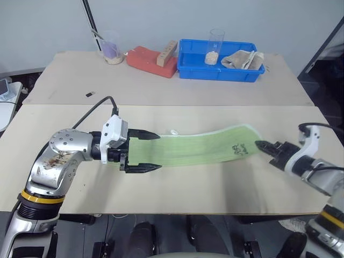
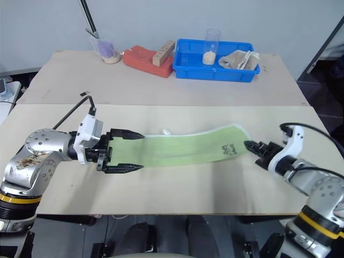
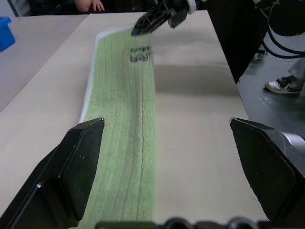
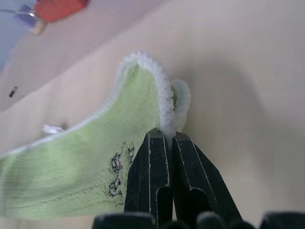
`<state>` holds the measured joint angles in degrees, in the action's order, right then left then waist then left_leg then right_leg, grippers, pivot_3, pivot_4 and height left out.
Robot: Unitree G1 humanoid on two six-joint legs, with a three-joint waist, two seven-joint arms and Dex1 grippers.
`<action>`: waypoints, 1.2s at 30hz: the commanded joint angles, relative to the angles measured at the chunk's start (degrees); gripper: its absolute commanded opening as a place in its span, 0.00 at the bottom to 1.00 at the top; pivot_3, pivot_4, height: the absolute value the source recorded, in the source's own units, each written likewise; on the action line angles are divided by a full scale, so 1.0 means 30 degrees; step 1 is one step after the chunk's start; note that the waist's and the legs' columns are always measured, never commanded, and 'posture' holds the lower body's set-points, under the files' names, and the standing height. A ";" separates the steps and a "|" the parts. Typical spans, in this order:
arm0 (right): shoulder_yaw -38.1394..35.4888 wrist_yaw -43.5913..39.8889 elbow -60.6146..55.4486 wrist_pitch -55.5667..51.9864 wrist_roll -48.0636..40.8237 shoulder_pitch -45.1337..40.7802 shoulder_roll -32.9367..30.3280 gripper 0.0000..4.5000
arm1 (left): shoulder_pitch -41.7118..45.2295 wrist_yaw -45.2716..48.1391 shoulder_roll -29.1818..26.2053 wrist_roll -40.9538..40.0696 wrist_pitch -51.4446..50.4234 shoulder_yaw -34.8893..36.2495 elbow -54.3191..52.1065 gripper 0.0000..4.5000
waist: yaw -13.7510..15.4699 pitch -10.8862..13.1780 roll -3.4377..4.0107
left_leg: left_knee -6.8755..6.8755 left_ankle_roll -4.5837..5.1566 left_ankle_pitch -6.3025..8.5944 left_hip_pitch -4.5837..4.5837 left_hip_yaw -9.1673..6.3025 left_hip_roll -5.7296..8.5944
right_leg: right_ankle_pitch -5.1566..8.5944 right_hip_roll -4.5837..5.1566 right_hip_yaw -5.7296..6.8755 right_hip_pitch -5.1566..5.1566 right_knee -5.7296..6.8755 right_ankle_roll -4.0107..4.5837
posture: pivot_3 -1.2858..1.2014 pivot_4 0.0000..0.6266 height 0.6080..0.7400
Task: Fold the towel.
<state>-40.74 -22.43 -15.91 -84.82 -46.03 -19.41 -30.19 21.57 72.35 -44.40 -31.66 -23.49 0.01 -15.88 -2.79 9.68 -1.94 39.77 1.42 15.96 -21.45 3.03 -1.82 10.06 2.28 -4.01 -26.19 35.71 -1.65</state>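
The towel (image 1: 199,148), already a long narrow strip, lies along the near half of the desk (image 1: 177,188). It looks light, soft and limp, so it will sag and trail unless taken by its end hems. The right gripper (image 1: 262,145) is clamped on the white edging at the logo end; the left gripper (image 1: 150,151) stands wide apart over the other end. A blue bin (image 1: 220,70), an orange block (image 1: 152,60) and a cup (image 1: 110,47) sit well apart along the far edge, so nothing obstructs.

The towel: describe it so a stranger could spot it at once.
On the near table, between the two grippers, lies the towel, a long strip. It alone is light green, with white edging and a small dark logo near the right gripper, which pinches its end.
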 commanded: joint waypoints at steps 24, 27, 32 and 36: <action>1.7180 -0.3014 -0.1724 0.7848 0.4203 -0.3150 0.1170 0.39 | -0.8875 -0.5583 -0.0735 -0.0875 -0.1111 0.6057 -0.5839 1.00 | 0.0074 0.0010 -0.0022 | -0.0021 -0.0001 0.0001 -0.0077 -0.0029 -0.0028 | -0.0003 0.0016 0.0042 -0.0041 -0.0126 0.0001 | 0.52 0.24 0.80; 1.7467 -0.3503 -0.1950 0.8230 0.4221 -0.3386 0.1258 0.61 | -0.9864 -0.7024 0.0064 -0.0934 -0.1539 0.6427 -0.6275 1.00 | 0.0060 0.0010 -0.0022 | -0.0022 -0.0001 0.0002 -0.0075 -0.0031 -0.0033 | -0.0007 0.0015 0.0050 -0.0040 -0.0128 0.0001 | 0.52 0.24 0.80; 1.8375 -0.5185 -0.2357 0.9940 0.4883 -0.4159 0.0634 0.92 | -1.1441 -1.1275 0.2898 -0.1669 -0.2881 0.8086 -0.7042 1.00 | 0.0043 0.0010 -0.0022 | -0.0020 -0.0001 0.0002 -0.0066 -0.0040 -0.0038 | -0.0011 0.0012 0.0061 -0.0039 -0.0114 0.0006 | 0.52 0.24 0.80; 1.9061 -0.6710 -0.2123 1.1827 0.5817 -0.4862 -0.0162 0.92 | -1.1740 -1.6258 0.6996 -0.3175 -0.3220 0.9627 -0.7956 1.00 | 0.0115 0.0005 -0.0030 | -0.0011 -0.0001 0.0002 -0.0062 -0.0067 -0.0039 | -0.0024 0.0046 0.0076 -0.0015 -0.0129 -0.0004 | 0.52 0.24 0.80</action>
<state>16.48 -40.96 -20.81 -52.26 -29.29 -33.03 -30.44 -13.59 27.89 -23.76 -38.50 -32.70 26.76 -36.88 -2.44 9.70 -2.03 39.75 1.42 15.97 -21.64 2.82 -1.93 9.98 2.45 -3.78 -26.22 35.32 -1.68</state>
